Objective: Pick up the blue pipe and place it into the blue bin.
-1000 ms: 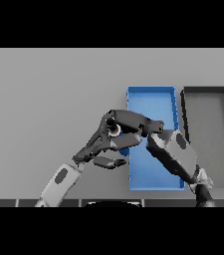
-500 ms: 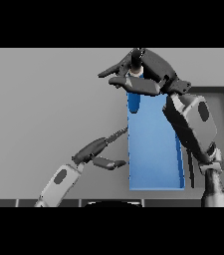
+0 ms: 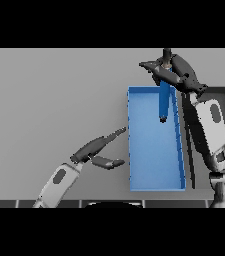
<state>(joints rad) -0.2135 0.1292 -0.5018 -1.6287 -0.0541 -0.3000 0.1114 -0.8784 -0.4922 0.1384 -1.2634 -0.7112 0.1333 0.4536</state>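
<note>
Blue pipe hangs upright over blue bin.

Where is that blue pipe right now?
In the head view the blue pipe hangs from the right hand, over the far end of the blue bin, right of centre.

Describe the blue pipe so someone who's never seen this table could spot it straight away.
On the grey table find the blue bin, an open tray right of centre beside a dark bin. Above its far end the right hand grips the blue pipe, which hangs down over the bin. It is the only slim blue rod, darker than the bin's floor.
</note>
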